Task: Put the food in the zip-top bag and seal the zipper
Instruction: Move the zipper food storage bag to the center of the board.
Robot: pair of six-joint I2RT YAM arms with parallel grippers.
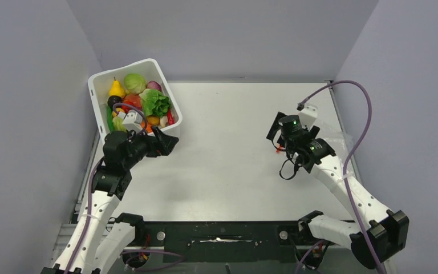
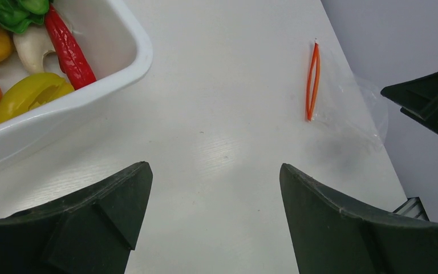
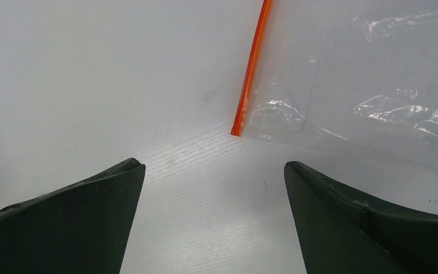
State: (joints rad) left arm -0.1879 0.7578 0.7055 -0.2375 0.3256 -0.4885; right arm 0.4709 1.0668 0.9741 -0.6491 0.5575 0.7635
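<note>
While the left gripper (image 2: 214, 166) and right gripper (image 3: 212, 164) hang open, the zip-top bag (image 3: 376, 74) lies flat. Its zipper (image 3: 252, 68) runs away from them.

You are looking at two arms wearing white shells between black joints. A purple cable (image 1: 81, 238) is running down the left arm (image 1: 94, 220), and a second cable (image 1: 369, 123) is looping off the right arm (image 1: 348, 188), where small green lights (image 1: 294, 121) are glowing. White camera blocks (image 1: 130, 120) are sitting on both wrists, and the fingers (image 2: 80, 222) are showing matte black and wedge-shaped.
</note>
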